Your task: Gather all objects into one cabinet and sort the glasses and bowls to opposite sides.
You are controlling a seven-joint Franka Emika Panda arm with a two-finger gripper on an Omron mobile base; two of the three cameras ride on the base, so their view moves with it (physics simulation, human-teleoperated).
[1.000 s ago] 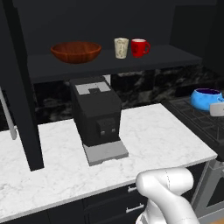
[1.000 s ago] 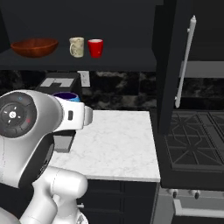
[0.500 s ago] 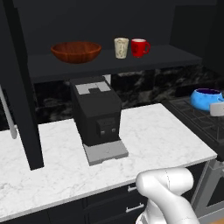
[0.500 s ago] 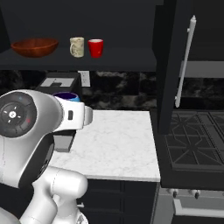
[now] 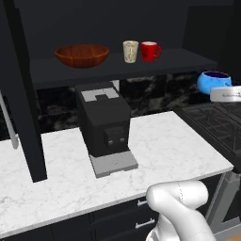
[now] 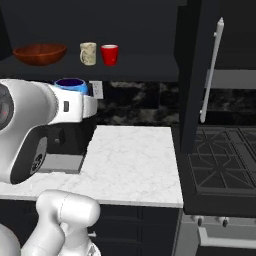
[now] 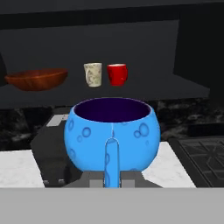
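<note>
My gripper [image 7: 112, 176] is shut on the handle of the glossy blue mug [image 7: 112, 134], which hangs upright in the air in front of the open cabinet. The blue mug [image 5: 214, 81] shows at the far right, above the stove, and it [image 6: 70, 83] peeks over my white forearm. On the cabinet's dark shelf [image 5: 117, 68] stand the wide reddish-brown wooden bowl [image 5: 82, 55] at the left, then the cream cup [image 5: 131, 51] and the red mug [image 5: 150, 51] close together. The same three appear as wooden bowl [image 7: 36, 78], cream cup [image 7: 92, 74] and red mug [image 7: 117, 74].
A black coffee machine [image 5: 104, 126] stands on the white marble counter [image 5: 164, 150] below the shelf. The cabinet's open right door [image 6: 192, 85] with its long pale bar handle [image 6: 212, 70] juts out beside the stove [image 6: 225, 160]. The left door [image 5: 23, 94] also stands open.
</note>
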